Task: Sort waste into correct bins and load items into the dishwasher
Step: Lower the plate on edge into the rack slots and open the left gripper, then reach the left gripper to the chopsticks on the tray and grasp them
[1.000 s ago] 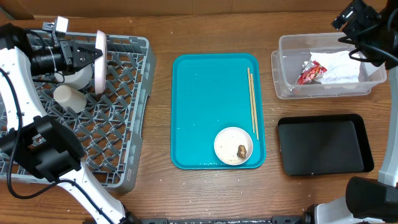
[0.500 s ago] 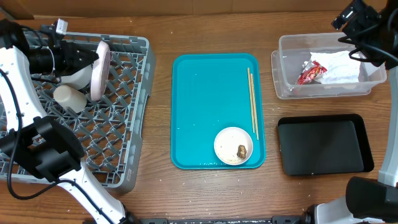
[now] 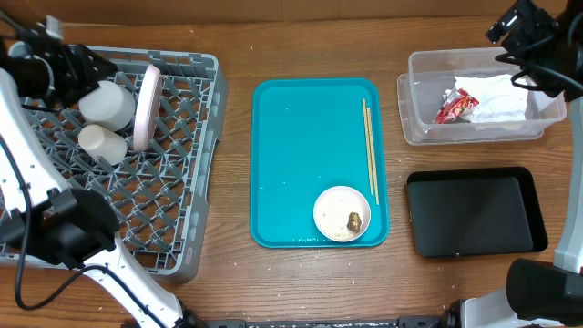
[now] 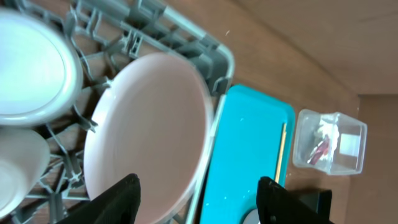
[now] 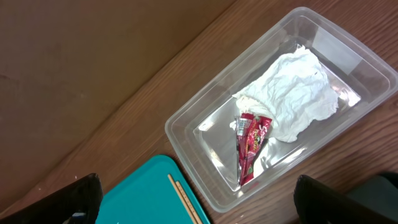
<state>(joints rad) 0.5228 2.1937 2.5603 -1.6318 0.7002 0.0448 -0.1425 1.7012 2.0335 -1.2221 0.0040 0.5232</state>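
Grey lattice rack (image 3: 182, 210) held your smooth round white plate (image 3: 146, 107) on edge beside a bowl (image 3: 109, 103), and your left claw (image 4: 199, 186) and right claw (image 5: 198, 186) both gaped open, gripping nothing.

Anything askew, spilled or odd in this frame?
Nothing spilled or broken. The large plate stands on edge in the grey rack, slightly tilted, as racked dishes do. One oddity: the small bowl on the teal tray holds a brown food lump, not yet emptied.
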